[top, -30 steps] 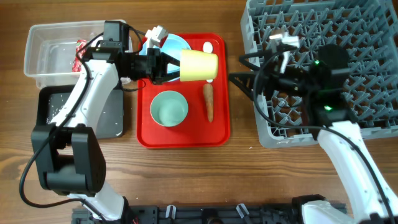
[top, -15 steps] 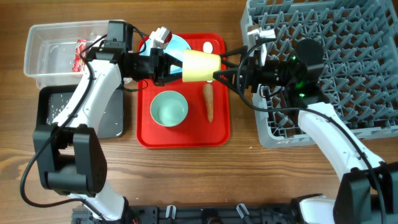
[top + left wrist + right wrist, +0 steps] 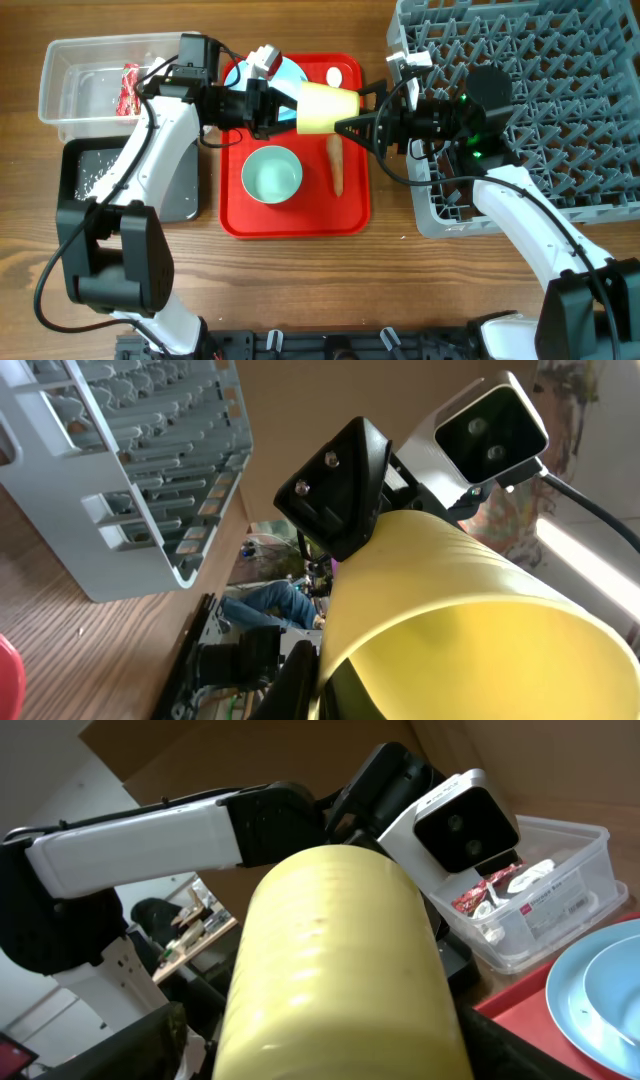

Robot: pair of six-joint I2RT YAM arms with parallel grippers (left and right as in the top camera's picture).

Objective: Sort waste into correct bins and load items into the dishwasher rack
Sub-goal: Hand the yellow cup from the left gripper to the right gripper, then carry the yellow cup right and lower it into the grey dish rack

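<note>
Between the two hands, one yellow cup [image 3: 322,108] is held on its side over the red tray [image 3: 295,222]. The left hand [image 3: 285,108] is clamped on the cup's left end. The right hand [image 3: 352,110] has its fingers spread apart around the right end, and I cannot tell whether they touch it. Nearer the robot than both hands, one pale bowl [image 3: 271,175] and the wooden handle of one spoon [image 3: 336,165] lie on the tray. Just beyond the hands are the spoon's white head [image 3: 335,76] and one light-blue plate [image 3: 288,70], partly hidden. Outward of the left hand stand two bins: the clear bin [image 3: 60,100] with one red wrapper [image 3: 130,88], and the black bin [image 3: 170,190] with white crumbs [image 3: 88,180]. One grey rack [image 3: 560,60] sits outward of the right hand.
</note>
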